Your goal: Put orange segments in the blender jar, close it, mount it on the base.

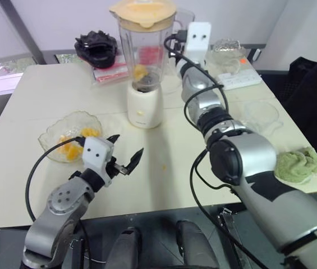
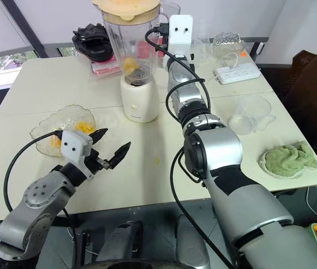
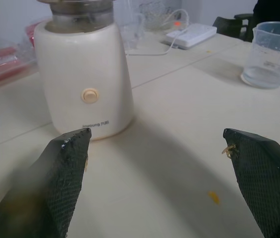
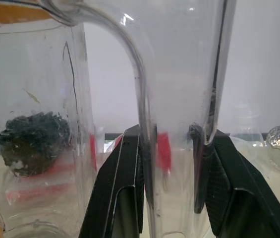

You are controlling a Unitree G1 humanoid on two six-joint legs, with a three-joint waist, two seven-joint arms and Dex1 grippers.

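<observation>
The blender jar (image 1: 145,53) is at the top of its white base (image 1: 145,106), not yet seated, at the middle of the table (image 1: 46,89), with the pale orange lid (image 1: 143,11) sitting on top. A few orange segments (image 1: 140,72) lie low in the jar above the blades. Judging by this, filling and closing are done, but mounting is not.

The right gripper (image 4: 164,131) is at the jar's clear handle (image 4: 142,89), one finger on each side. Through the glass they seem to press against it, though contact is hard to confirm.

The left gripper (image 1: 128,143) hangs well above the table, fingers wide apart and holding nothing, just beside the glass bowl (image 1: 51,140). More segments (image 1: 68,147) remain in that bowl. A clear measuring cup (image 2: 251,115) off to the right holds no fruit.
</observation>
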